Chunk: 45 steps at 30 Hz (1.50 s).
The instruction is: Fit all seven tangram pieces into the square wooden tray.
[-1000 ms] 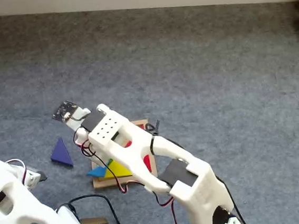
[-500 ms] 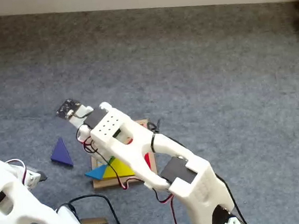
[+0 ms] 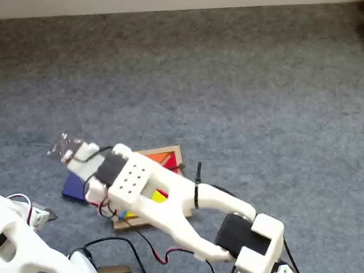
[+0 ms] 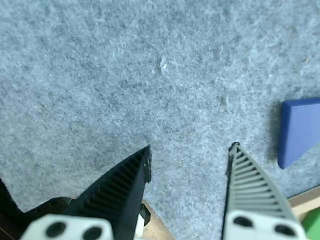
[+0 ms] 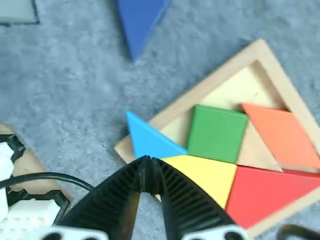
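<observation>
My right gripper (image 5: 150, 162), jaws pressed together, hangs over the wooden tray's (image 5: 200, 92) rim beside the light blue triangle (image 5: 147, 141); my left gripper (image 4: 190, 148) gapes above grey carpet (image 4: 125, 75).

Right arm (image 3: 152, 194) overhangs tray (image 3: 170, 150), blocking top access; carpet (image 3: 261, 90) beyond lies open.

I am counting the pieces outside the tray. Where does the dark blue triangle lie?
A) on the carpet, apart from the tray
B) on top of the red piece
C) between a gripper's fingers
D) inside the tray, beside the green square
A: the dark blue triangle lies flat on the carpet, apart from the wooden tray.
</observation>
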Available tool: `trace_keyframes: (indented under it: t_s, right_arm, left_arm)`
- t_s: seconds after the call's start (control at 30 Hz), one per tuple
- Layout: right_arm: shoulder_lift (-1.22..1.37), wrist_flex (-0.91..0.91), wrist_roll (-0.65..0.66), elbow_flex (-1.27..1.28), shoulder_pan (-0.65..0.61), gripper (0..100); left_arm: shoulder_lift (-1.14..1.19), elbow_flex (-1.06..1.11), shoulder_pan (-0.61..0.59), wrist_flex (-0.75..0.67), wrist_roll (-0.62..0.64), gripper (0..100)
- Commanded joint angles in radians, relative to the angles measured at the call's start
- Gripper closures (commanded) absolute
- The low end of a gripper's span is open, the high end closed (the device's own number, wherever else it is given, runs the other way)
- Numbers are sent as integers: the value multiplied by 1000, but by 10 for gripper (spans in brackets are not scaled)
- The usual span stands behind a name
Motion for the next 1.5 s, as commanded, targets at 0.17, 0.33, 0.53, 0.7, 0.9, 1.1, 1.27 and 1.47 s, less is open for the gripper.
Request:
trace_keyframes:
  t_s: [0.17,0.33,0.53,0.7,0.9,1.1,1.27,1.47]
  right_arm:
    - [-61,-151,-12,97,-35,993]
    - [-59,-248,-6,185,-2,993]
    - [-59,-257,-2,234,15,993]
    - [-62,-234,167,263,15,993]
    - [-65,-186,328,260,31,993]
    - [-64,-188,494,259,101,993]
    - [-61,-193,554,257,116,993]
    - [-59,-228,624,259,87,993]
  left_arm:
    - [-27,-59,-10,-11,0,748]
    - [-27,-59,-10,-11,0,748]
    - [-27,-58,-10,-11,0,748]
    - [-27,-56,-12,-11,0,748]
    - [-27,-56,-15,-11,0,748]
    - [-27,-56,-15,-11,0,748]
    - [-27,-56,-13,-11,0,748]
    - [-27,-56,-13,-11,0,748]
